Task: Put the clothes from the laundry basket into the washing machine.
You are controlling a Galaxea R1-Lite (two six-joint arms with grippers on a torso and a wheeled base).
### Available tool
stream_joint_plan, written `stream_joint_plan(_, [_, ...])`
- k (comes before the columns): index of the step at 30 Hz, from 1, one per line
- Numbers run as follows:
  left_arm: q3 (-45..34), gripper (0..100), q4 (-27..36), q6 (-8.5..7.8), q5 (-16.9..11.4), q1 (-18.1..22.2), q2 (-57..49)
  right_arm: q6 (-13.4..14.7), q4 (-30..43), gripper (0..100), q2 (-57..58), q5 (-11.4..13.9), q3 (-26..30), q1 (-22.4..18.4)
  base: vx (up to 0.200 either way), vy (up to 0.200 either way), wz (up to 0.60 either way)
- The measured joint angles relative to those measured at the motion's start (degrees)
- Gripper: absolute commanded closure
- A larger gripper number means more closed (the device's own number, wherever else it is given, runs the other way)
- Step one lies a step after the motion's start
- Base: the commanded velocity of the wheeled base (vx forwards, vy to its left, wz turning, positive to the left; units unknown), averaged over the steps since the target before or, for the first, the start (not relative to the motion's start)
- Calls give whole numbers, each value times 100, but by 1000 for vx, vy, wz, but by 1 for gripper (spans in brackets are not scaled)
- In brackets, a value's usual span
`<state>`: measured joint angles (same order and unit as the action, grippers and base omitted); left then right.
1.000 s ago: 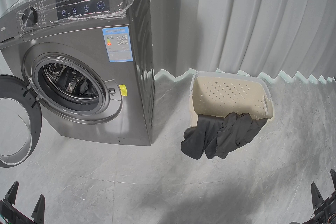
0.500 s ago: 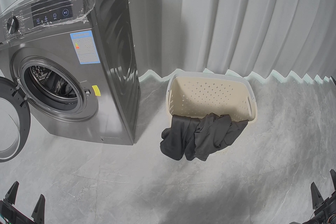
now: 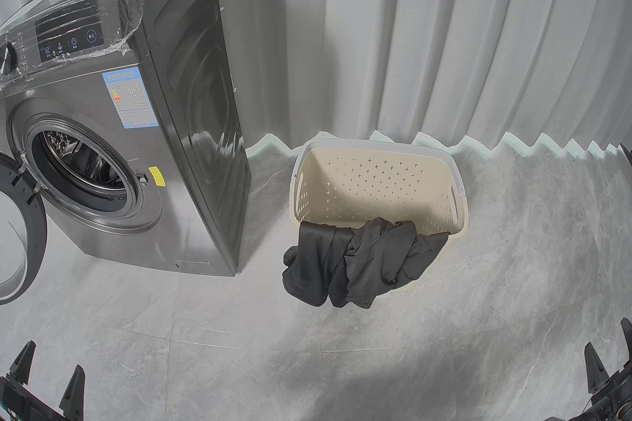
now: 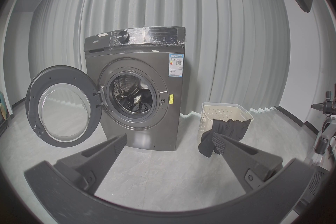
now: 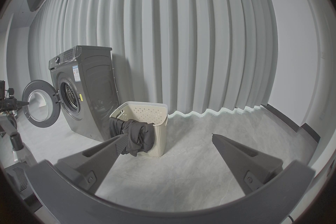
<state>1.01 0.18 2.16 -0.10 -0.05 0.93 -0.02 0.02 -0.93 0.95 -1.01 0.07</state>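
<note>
Clothes (image 3: 352,261), a dark bundle, are hanging over the near rim of the laundry basket (image 3: 454,192) and trailing down its outer wall to the floor, with their long side lying along that rim. The basket is standing beside the washing machine (image 3: 191,113), whose door (image 4: 63,105) is standing wide open. The left gripper (image 3: 52,355) and right gripper (image 3: 607,335) are hovering low, well apart from the basket, with jaws spread wide and gripping nothing.

A washing machine (image 3: 131,113) stands on the floor (image 3: 329,350) at the left, its door (image 3: 16,231) swung open to its left. A laundry basket (image 3: 378,179) sits just right of it, with a curtain (image 3: 428,27) behind both. Clothes (image 3: 355,261) hang over the basket's near rim. The left gripper (image 3: 51,360) and right gripper (image 3: 607,337) sit at the near corners, well apart from the basket.
</note>
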Motion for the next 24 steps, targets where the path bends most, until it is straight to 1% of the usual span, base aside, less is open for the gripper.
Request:
stream_joint_plan(6, [0,0,0,5,2,5,0,-5,0,0,0,-35,0,-17,0,0,0])
stream_joint_plan(12, [0,0,0,11,0,5,0,2,0,0,0,-33,0,-7,200,0,0])
stream_joint_plan(18, [0,0,0,2,0,5,0,68,-2,0,0,-5,0,-5,0,0,0])
stream_joint_plan(24, [0,0,0,-9,2,5,0,68,-16,0,0,6,0,-12,0,0,0])
